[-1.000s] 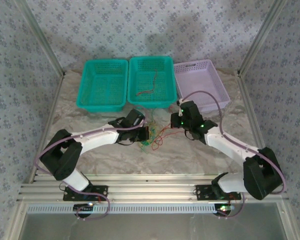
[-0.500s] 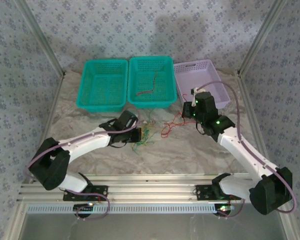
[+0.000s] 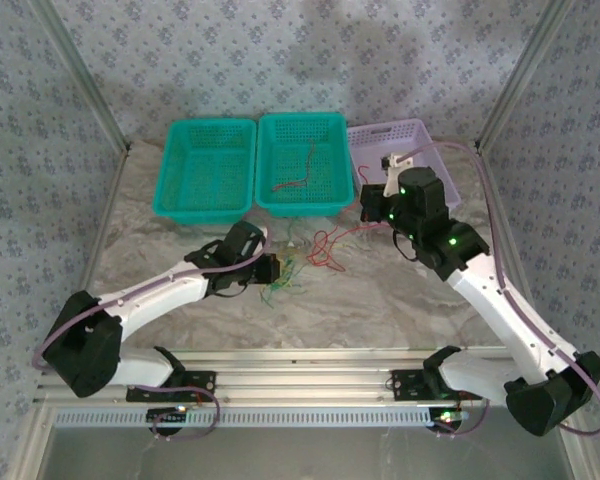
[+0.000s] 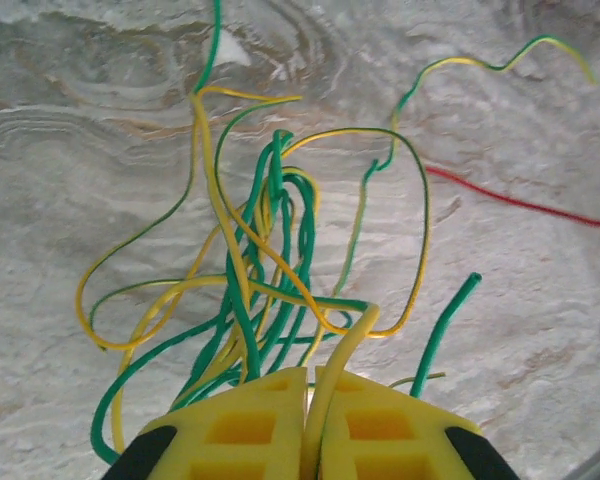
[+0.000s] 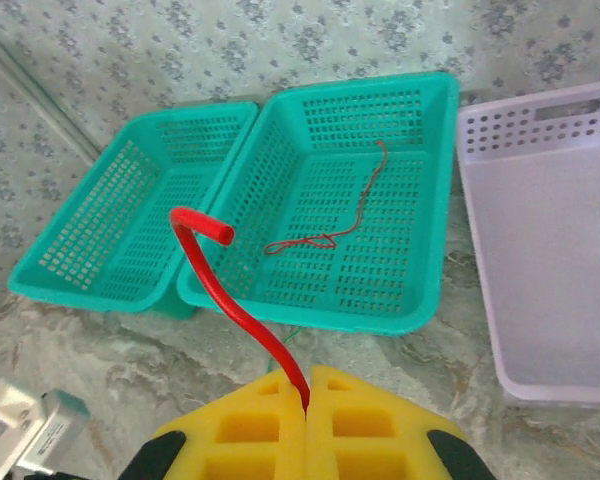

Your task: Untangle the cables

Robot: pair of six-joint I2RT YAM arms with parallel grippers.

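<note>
Sorting is partly done: one red cable (image 5: pixel 325 228) lies in the teal basket (image 5: pixel 380 110) ahead of the right gripper (image 5: pixel 308 395), which is clamped on a second red cable (image 5: pixel 235 305). The left gripper (image 4: pixel 308 385) pinches a yellow strand (image 4: pixel 332 370). Just ahead of it, green and yellow cables (image 4: pixel 270 260) lie knotted on the desk (image 4: pixel 80 150).

Left green basket (image 3: pixel 205 172): mesh-walled, seen beyond the left gripper (image 3: pixel 272 270) and a little to its left, well apart from it.
Middle green basket (image 3: pixel 300 118): set just beside the first, beyond both grippers, just left of the right gripper (image 3: pixel 368 212).
Lilac basket (image 3: pixel 390 140): placed right of the right gripper, just beside the middle basket.
Table (image 3: pixel 160 250): marbled beige, spread beneath both grippers.
Wallpaper (image 3: pixel 280 50): grey floral pattern, hung beyond the baskets, far from both grippers.
Metal posts (image 3: pixel 80 75): slanted upward at either side, well outside each gripper.
Metal rail (image 3: pixel 300 385): laid along the near edge, behind both grippers.
White block (image 5: pixel 25 425): seen low and left of the right gripper; its kind cannot be told.
</note>
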